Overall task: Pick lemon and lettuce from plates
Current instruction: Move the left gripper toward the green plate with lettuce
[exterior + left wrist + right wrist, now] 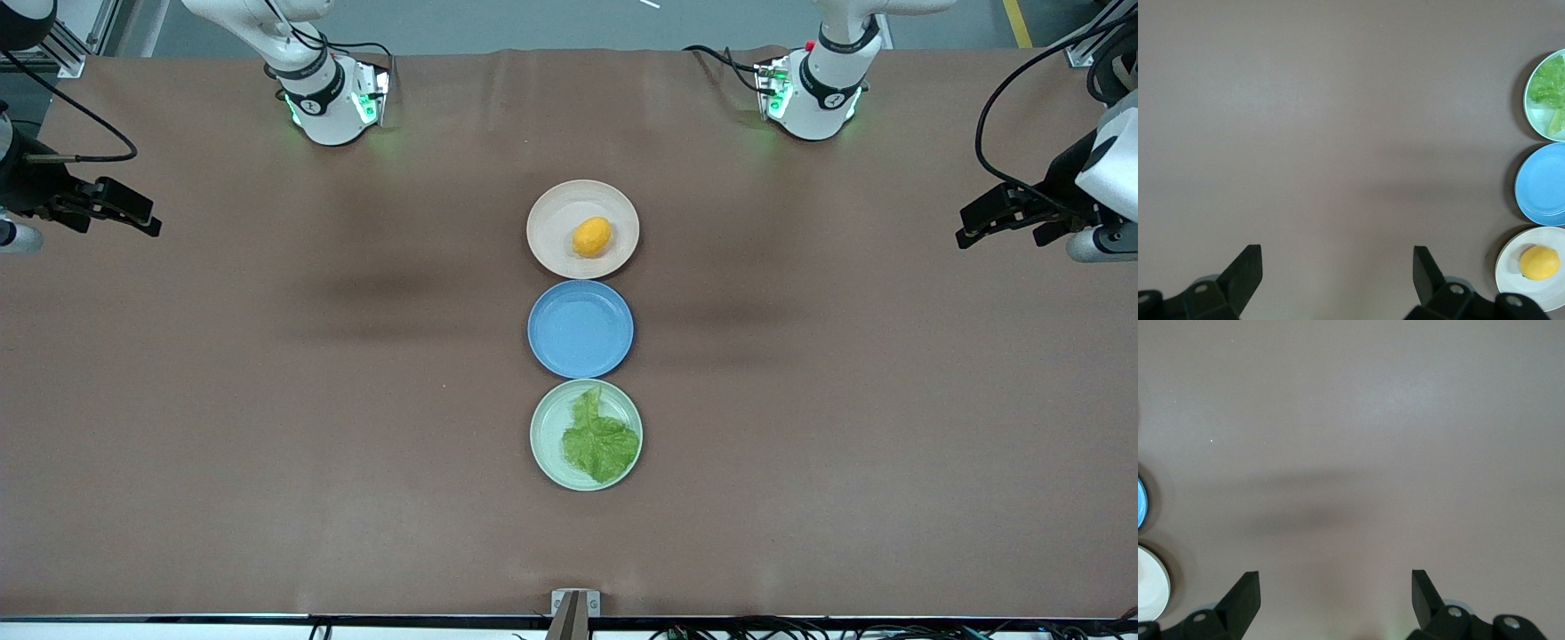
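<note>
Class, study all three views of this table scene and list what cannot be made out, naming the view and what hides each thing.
- Mint green plate: left wrist view, cut by the edge, as is its lettuce.
- Blue plate and beige-pink plate: right wrist view, slivers at the edge; the lemon is out of frame there.
- Left end effector and right end effector: wrist views, bodies cut off.

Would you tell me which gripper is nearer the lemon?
Left, slightly. The left gripper waits at its table end level with the lemon; the right gripper waits farther off at its end.
</note>
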{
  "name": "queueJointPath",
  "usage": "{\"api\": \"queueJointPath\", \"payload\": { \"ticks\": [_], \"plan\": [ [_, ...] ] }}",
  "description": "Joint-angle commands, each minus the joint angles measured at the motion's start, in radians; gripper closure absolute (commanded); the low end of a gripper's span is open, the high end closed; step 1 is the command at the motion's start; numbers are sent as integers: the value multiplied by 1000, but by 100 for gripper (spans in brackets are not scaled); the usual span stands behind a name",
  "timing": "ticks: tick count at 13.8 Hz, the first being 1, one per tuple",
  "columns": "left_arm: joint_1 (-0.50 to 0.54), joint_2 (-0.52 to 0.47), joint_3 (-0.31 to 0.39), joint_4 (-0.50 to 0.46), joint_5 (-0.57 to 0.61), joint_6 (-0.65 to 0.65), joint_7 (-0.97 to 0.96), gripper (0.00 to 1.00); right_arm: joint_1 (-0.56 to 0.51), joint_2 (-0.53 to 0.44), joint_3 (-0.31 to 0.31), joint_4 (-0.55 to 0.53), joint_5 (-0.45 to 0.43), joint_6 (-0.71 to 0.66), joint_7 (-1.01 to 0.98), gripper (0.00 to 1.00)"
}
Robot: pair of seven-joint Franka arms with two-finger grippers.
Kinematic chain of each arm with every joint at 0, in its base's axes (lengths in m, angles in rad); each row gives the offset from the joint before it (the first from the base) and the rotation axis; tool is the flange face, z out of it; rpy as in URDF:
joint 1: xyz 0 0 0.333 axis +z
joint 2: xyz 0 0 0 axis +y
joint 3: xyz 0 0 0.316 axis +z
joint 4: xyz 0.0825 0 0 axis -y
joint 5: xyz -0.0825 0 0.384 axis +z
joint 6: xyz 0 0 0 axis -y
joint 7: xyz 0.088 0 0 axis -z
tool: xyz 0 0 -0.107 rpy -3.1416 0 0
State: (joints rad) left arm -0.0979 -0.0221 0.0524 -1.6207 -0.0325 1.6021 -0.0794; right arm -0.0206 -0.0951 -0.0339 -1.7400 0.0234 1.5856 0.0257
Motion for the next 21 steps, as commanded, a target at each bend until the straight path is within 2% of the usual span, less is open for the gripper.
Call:
{"api": "queueJointPath", "payload": {
  "ticks": [1, 8, 11, 14, 17, 19, 21],
  "plan": [
    [-2, -4, 1, 13, 19, -49, 15, 0, 20, -18, -17, -16, 0, 2, 6, 0],
    [-16, 22, -3, 15, 3, -51, -8, 0, 24, -18, -24, -16, 0, 4, 6, 0],
    [-52, 120, -41, 54, -49, -41, -69, 0, 18, -17, -24, -4, 0, 1, 5, 0],
    [-136, 273, -80, 123, -55, -22, -262, 0, 11, -14, -23, 0, 0, -3, 6, 0],
    [-250, 407, -80, 174, -55, 95, -465, 0, 17, 9, -23, 33, 0, -1, 3, 0],
    [-308, 473, -82, 176, -55, 246, -595, 0, 19, 40, -21, 40, 3, 13, 5, 0],
    [-362, 546, -83, 176, -56, 432, -762, 0, 42, 162, -15, 75, -6, 45, -3, 0]
  ]
}}
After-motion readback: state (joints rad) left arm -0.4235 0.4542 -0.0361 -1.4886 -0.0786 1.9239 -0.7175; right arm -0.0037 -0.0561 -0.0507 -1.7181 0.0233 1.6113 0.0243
